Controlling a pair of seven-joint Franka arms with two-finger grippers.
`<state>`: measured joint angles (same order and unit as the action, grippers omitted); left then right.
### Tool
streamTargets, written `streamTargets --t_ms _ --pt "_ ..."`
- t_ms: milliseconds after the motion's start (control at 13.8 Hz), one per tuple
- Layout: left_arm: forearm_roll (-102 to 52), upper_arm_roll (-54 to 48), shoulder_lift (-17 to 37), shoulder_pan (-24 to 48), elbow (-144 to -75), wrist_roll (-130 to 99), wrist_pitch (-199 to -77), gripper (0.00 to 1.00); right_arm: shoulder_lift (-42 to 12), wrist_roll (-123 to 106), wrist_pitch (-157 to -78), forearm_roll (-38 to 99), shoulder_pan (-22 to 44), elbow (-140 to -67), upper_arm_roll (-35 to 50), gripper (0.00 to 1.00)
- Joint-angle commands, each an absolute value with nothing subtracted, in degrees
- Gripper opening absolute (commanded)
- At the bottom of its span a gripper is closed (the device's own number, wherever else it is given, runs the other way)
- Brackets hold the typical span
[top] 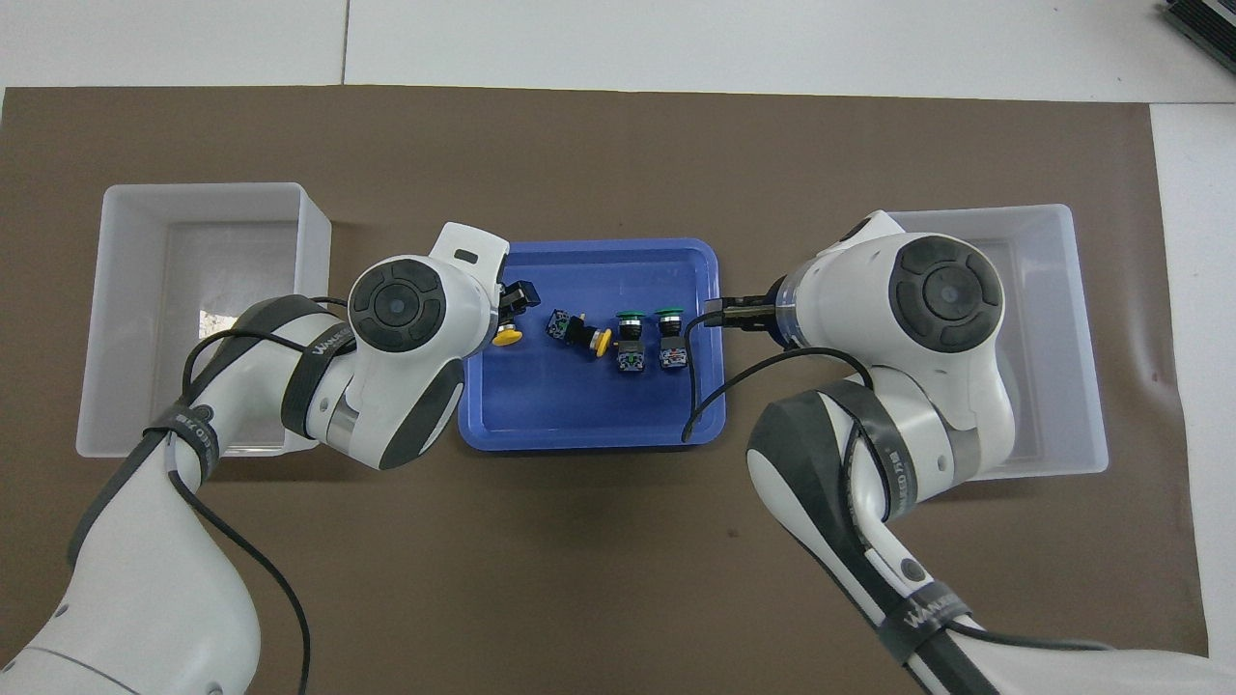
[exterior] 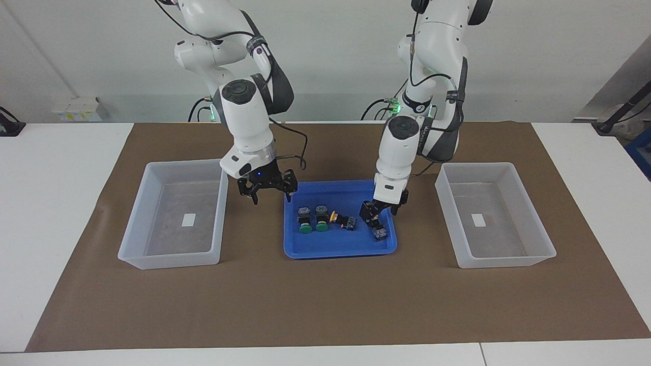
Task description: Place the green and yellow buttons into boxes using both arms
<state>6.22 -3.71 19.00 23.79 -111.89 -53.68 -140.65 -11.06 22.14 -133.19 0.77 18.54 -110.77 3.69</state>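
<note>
Both boxes (exterior: 175, 213) (exterior: 493, 213) sit empty at the mat's ends. All four buttons (exterior: 325, 219) lie in the blue tray (exterior: 335, 249) mid-mat. The left gripper (exterior: 373, 216), open, is down over the yellow button (top: 506, 337) at its tray edge. The right gripper (exterior: 267, 187), open and empty, hovers at the opposite rim. Picking stage, I'd say: next, close on a cap, avoiding the rim.

Facing camera looks high across at the robots; overhead looks steeply down; both share the blue tray (exterior: 339, 250)

Two white jointed arms with dark grey joint covers, round black end caps, black cables and lettered black straps.
</note>
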Motion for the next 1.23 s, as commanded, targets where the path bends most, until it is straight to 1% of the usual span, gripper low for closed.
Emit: streamTargets --t_ms 0,72,362,506,723,868,940,1157 --pt "7.73 -2.90 20.39 25.66 -111.62 -54.84 -142.12 1.00 -13.44 23.99 -135.53 1.85 20.47 -110.65 3.69 1.00" --pt "7.82 -2.90 20.48 25.84 -111.62 -54.93 -142.12 1.00 -13.88 23.82 -135.70 1.76 21.44 -110.65 3.69 1.00" --pt "7.82 -2.90 20.57 26.28 -111.53 -55.19 -142.12 1.00 -16.52 23.73 -140.62 0.88 22.76 -110.74 3.69 1.00" --pt "8.08 -2.90 20.65 26.46 -111.18 -56.60 -142.12 1.00 -17.22 23.82 -141.41 0.62 23.29 -111.00 3.69 1.00" --pt "8.09 -2.90 20.65 26.81 -111.09 -56.69 -142.12 0.86 -17.31 23.82 -142.73 -0.08 23.29 -112.32 3.60 1.00" --pt "8.17 -2.90 20.65 26.81 -111.09 -57.56 -142.29 0.74 -18.89 23.99 -144.13 -0.26 23.99 -112.59 3.69 1.00" --pt "8.17 -2.90 21.09 26.81 -111.09 -58.18 -142.82 0.69 -19.85 24.17 -145.36 -0.26 25.47 -112.67 3.52 1.00" --pt "8.17 -2.90 21.71 26.89 -111.09 -58.62 -143.17 0.54 -20.13 24.26 -145.81 -1.23 25.66 -113.55 3.52 1.00"
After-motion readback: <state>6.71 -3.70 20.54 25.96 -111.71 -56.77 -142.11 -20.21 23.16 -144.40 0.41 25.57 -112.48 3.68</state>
